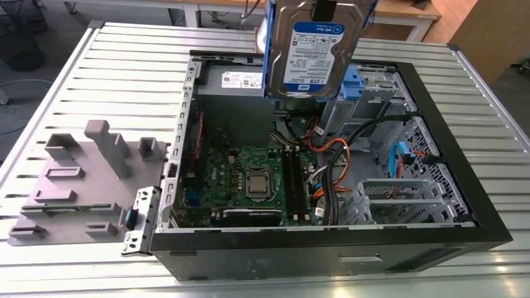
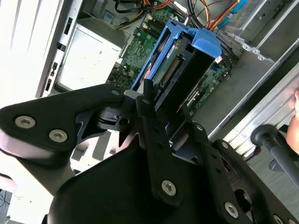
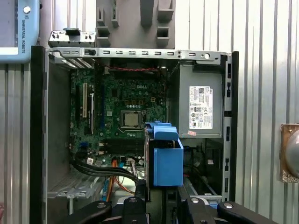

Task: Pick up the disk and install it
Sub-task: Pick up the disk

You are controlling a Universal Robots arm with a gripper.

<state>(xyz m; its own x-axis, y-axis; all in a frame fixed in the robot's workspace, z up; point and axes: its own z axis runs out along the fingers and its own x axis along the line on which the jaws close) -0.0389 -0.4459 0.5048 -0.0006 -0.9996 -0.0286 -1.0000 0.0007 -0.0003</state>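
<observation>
The disk (image 1: 311, 53), a silver drive with a white-and-blue label in a blue bracket, hangs upright above the back of the open computer case (image 1: 463, 180). My gripper (image 2: 166, 100) is shut on it, one black finger (image 2: 148, 109) on each side of the bracket. In the first wrist view the disk (image 3: 164, 161) is seen edge-on, over the case between the motherboard (image 3: 121, 116) and the power supply (image 3: 198, 107). The gripper (image 3: 161, 198) clamps its near end.
The case lies on its side on a slatted metal table (image 1: 124, 68). Inside are the motherboard (image 1: 248, 180), bundled cables (image 1: 336, 161), a metal drive cage (image 1: 398, 198) and a small blue clip (image 1: 356, 81). A grey moulded fixture (image 1: 83, 180) sits at the exterior view's left.
</observation>
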